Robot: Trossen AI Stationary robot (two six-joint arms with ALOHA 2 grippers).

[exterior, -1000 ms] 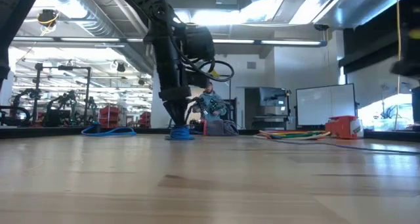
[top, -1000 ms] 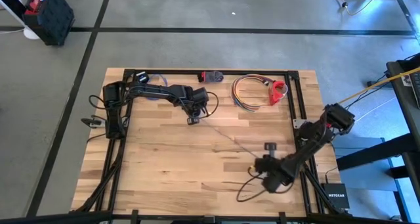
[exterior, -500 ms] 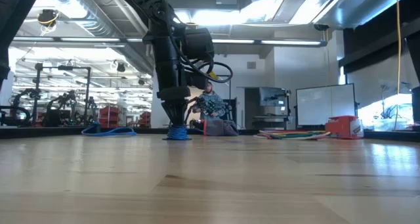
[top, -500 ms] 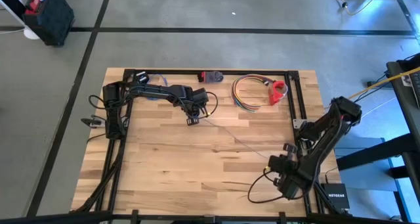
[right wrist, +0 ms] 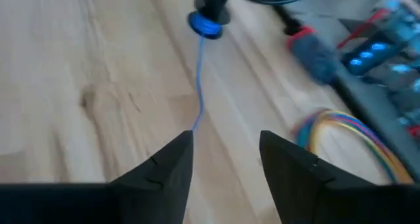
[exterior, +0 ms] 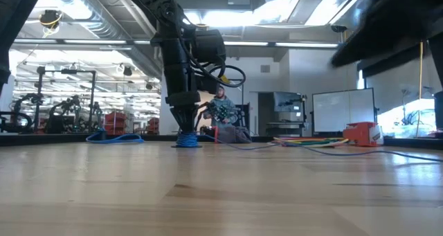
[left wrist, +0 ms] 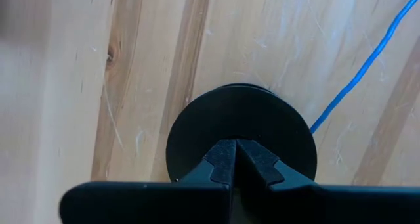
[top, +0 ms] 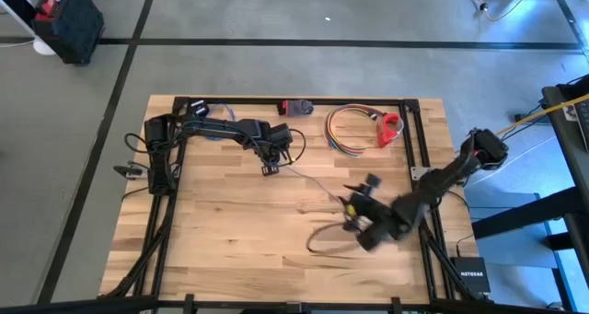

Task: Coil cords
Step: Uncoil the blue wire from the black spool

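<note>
Claws differ plainly. Left claw (left wrist: 235,159) has its fingers pressed together, tips down on a black disc (left wrist: 197,119) lying flat on the surface (left wrist: 59,86); whether it actually pinches the disc or the wire I cannot tell. Only the left wrist view shows that disc as a round dark puck with the thin wire (left wrist: 357,76) leaving its edge; there and in the right wrist view the wire reads blue, while from above it looks pale grey. In the high view the left claw (top: 270,168) sits toward the far-left part of the surface (top: 230,250), and the wire (top: 313,183) runs from it in a fairly straight diagonal to the right claw (top: 352,206). Right claw (right wrist: 223,152) stands wide, holding nothing; in its own view the wire (right wrist: 199,73) passes between its fingers and stretches away to the disc (right wrist: 205,23) under the left arm. The low view alone shows the left claw (exterior: 185,138) planted upright on the disc. A coiled bundle of coloured cords (top: 345,130) lies at the far edge, well apart from both claws.
</note>
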